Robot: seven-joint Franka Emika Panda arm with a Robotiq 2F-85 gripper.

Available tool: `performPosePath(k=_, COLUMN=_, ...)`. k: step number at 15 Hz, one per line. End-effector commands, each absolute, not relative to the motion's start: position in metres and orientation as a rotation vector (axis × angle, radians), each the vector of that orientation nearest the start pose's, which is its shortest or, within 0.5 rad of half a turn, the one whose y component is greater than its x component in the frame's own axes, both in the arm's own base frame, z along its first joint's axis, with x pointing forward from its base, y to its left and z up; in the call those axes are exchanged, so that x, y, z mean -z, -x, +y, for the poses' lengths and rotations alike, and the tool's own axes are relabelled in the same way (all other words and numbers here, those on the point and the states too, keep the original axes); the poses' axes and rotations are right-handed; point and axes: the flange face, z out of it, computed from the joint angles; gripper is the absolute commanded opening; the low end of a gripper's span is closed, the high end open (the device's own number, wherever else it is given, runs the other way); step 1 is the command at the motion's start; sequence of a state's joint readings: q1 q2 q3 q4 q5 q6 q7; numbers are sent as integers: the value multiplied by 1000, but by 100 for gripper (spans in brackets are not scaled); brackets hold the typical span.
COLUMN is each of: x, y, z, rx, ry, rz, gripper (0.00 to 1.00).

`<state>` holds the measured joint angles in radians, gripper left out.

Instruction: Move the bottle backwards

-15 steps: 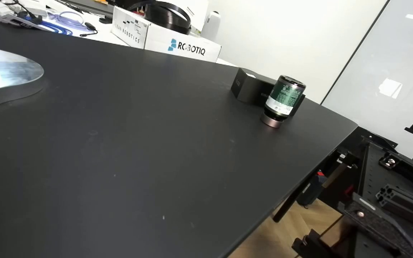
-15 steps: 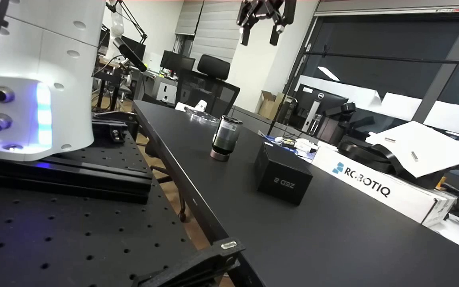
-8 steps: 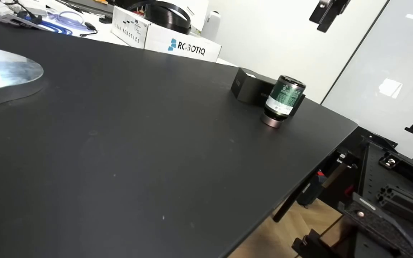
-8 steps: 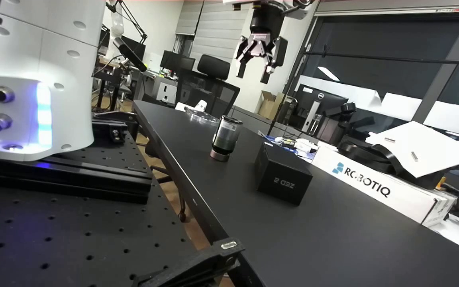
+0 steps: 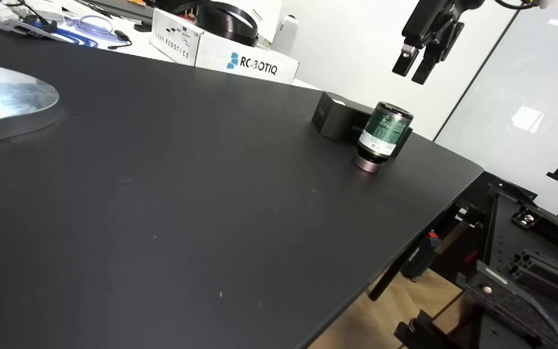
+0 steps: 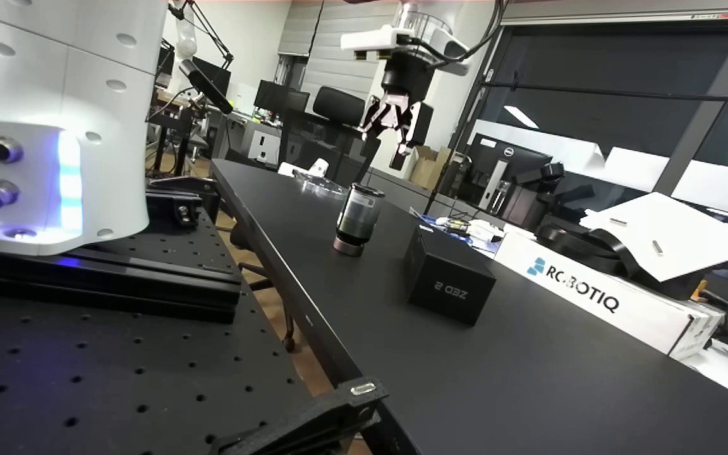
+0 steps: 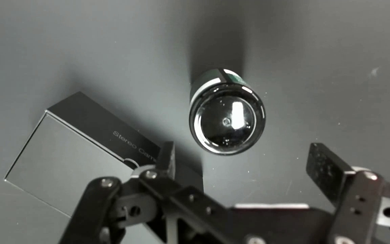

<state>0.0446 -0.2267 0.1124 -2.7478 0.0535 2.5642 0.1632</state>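
The bottle (image 5: 384, 131) is a squat dark-green cylinder with a white label band and a reddish base. It stands upright on the black table (image 5: 187, 203), and it also shows in an exterior view (image 6: 359, 218). In the wrist view its dark, glossy round top (image 7: 227, 118) faces me. My gripper (image 5: 413, 71) is open and empty, above the bottle and apart from it. It also shows in an exterior view (image 6: 382, 157). In the wrist view the fingertips (image 7: 240, 159) are wide apart, with the bottle ahead of the gap between them, nearer the left finger.
A flat black box (image 6: 449, 278) lies close beside the bottle; in the wrist view the box (image 7: 76, 159) reaches under the left finger. A white Robotiq carton (image 5: 247, 63) stands beyond the table. A shiny metal plate (image 5: 10, 94) lies on the table. The table edge (image 6: 313, 316) runs near the bottle.
My gripper has come down in both exterior views and moved closer above the bottle, staying open. The bottle and the black box have not moved.
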Motion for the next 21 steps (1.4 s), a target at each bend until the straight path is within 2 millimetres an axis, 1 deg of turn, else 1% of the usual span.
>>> performPosePath(k=1, x=-275, y=-382, z=61, rx=42, ry=3138, rz=284, gripper=100)
performPosePath(k=4, x=-260, y=-377, z=61, rx=20, ry=3158, rz=400, gripper=100)
performPosePath(k=6, x=-251, y=-374, z=59, rx=4, ry=3187, rz=440, gripper=100)
performPosePath(k=7, x=-248, y=-377, z=59, rx=-2, ry=3193, rz=447, gripper=100)
performPosePath(k=10, x=-237, y=-376, z=55, rx=-48, ry=3187, rz=481, gripper=100)
performPosePath(k=18, x=-223, y=-378, z=56, rx=-106, ry=3163, rz=518, gripper=100)
performPosePath(k=21, x=-223, y=-379, z=60, rx=-134, ry=3144, rz=523, gripper=100)
